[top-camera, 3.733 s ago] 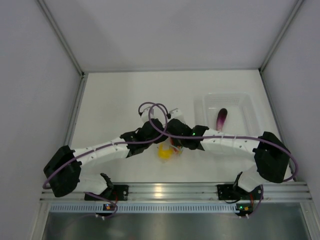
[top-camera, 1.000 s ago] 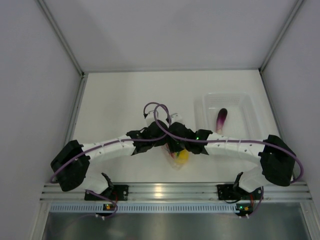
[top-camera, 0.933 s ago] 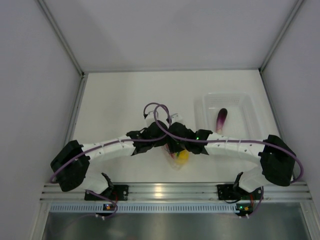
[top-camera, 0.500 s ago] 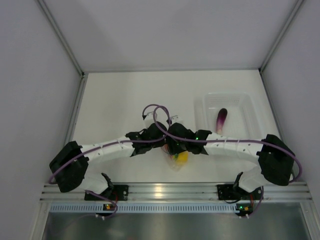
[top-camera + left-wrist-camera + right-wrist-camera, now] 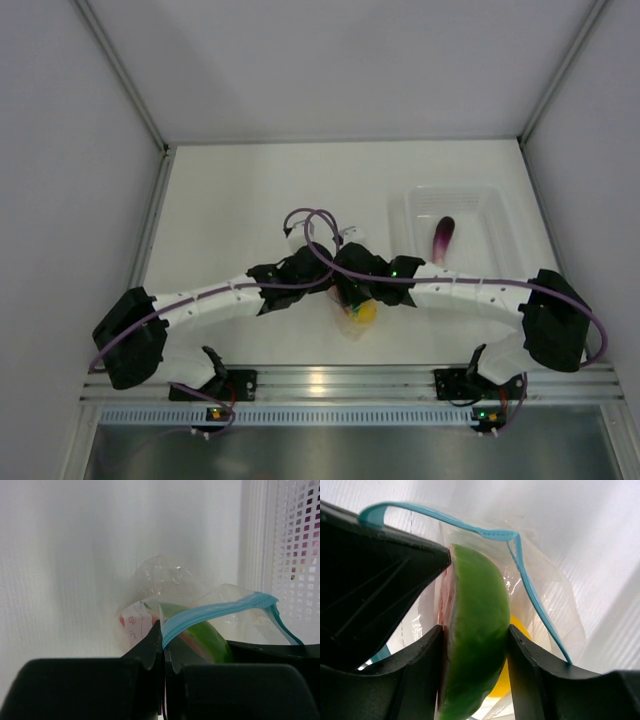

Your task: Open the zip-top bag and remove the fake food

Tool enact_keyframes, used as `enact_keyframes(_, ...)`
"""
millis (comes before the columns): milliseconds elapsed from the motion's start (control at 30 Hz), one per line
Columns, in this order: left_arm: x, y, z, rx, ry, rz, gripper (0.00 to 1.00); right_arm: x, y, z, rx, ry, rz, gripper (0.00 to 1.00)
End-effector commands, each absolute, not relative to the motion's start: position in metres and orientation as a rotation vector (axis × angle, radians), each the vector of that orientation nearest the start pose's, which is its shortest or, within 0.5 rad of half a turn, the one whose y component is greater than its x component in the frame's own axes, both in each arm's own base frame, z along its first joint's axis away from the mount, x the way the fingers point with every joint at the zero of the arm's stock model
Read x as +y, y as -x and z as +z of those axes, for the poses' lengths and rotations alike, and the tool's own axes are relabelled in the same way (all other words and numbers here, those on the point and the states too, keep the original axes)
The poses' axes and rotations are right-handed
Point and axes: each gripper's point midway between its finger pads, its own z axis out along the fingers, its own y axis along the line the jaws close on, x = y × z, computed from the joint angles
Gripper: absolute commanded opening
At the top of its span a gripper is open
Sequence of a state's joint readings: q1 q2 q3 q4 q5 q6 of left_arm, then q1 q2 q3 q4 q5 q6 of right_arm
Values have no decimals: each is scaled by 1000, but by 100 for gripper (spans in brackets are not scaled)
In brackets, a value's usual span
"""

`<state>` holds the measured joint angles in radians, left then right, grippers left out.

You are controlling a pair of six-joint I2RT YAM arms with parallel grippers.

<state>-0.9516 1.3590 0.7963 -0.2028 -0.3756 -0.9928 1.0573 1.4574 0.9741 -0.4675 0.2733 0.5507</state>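
Observation:
The zip-top bag (image 5: pixel 350 322) hangs between both grippers near the table's front middle, its teal zip strip (image 5: pixel 216 612) pulled apart at the mouth. My left gripper (image 5: pixel 164 646) is shut on one end of that strip. A piece of fake food, a wedge with green rind and red flesh (image 5: pixel 476 611), stands in the bag's mouth, and my right gripper (image 5: pixel 475 636) is shut on its two sides. A yellow fruit (image 5: pixel 501 686) lies deeper in the bag (image 5: pixel 555 605). From above, the yellow fruit (image 5: pixel 366 312) shows under the wrists. A purple eggplant (image 5: pixel 442 238) lies in the tub.
A clear rigid tub (image 5: pixel 412 205) sits at the right of the table, its gridded wall (image 5: pixel 295 545) close beside the bag. White enclosure walls stand on three sides, and a metal rail (image 5: pixel 330 382) runs along the near edge.
Bag and yellow fruit have shifted slightly right since the oldest frame. Over the last second the right jaws narrowed a little onto the wedge; both arms nudged slightly.

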Motion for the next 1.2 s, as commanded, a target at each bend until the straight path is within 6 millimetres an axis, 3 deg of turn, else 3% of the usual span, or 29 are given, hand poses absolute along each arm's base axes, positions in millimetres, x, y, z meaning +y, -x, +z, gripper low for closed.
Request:
enact_keyframes(0,-305,-247,149,2201,242,-721,0,288,-209,115,2382,516,245,19)
enact_keyframes(300,-313,-241,159,2187,139,-725,0,277,-227,163,2254,520,163,18)
enact_keyframes(467,-318,-240,162,2185,106,-724,0,265,-230,178,2218,505,130,18)
enact_keyframes(500,-318,-240,161,2186,99,-716,0,262,-228,187,2201,486,162,18)
enact_keyframes(667,-315,-244,157,2184,132,-688,0,263,-217,196,2202,499,247,18)
enact_keyframes(867,-306,-246,155,2167,193,-663,0,248,-205,211,2183,506,292,18)
enact_keyframes(1167,-283,-250,149,2136,321,-603,0,210,-195,256,2109,480,322,19)
